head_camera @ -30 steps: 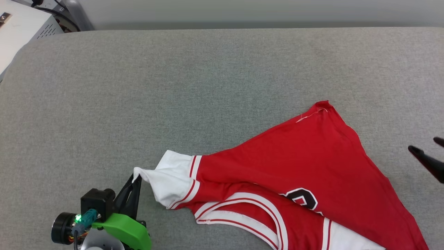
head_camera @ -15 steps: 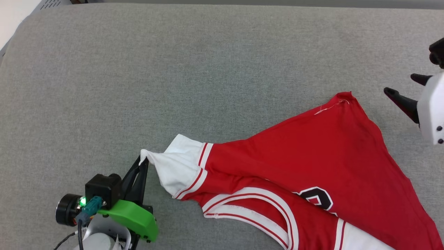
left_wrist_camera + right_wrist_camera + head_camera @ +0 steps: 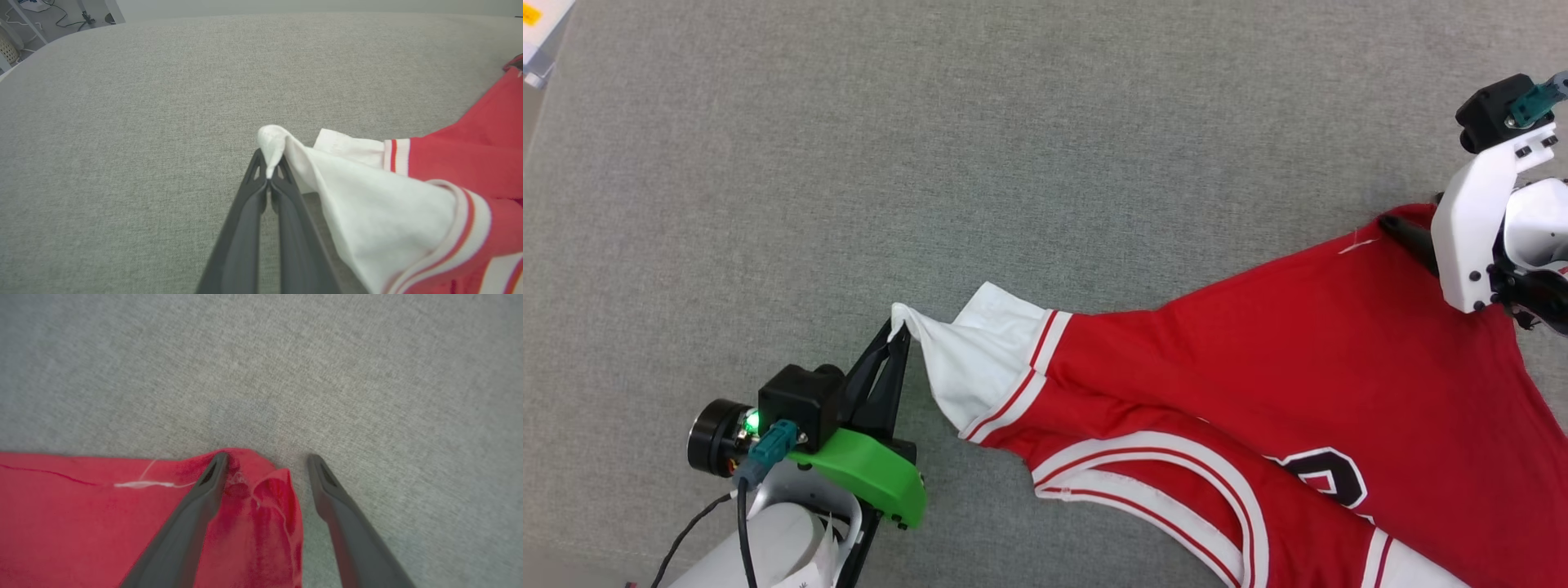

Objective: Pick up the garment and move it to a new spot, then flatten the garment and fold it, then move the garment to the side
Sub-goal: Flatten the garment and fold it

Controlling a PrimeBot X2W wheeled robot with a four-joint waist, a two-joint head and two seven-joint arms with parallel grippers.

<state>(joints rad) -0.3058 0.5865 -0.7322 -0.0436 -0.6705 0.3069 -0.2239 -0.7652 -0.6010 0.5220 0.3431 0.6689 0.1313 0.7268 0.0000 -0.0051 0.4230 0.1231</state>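
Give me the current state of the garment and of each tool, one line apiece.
garment: rumpled and unevenly spread on the grey surface, not folded.
left tool: shut on the tip of the white sleeve.
right tool: open, fingers astride the bunched red corner, not gripping it.

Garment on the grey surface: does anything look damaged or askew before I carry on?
The garment lies skewed and bunched, not flat. A loose white thread trails along the hem at the red corner that sits between the right gripper's open fingers. No tear is visible.
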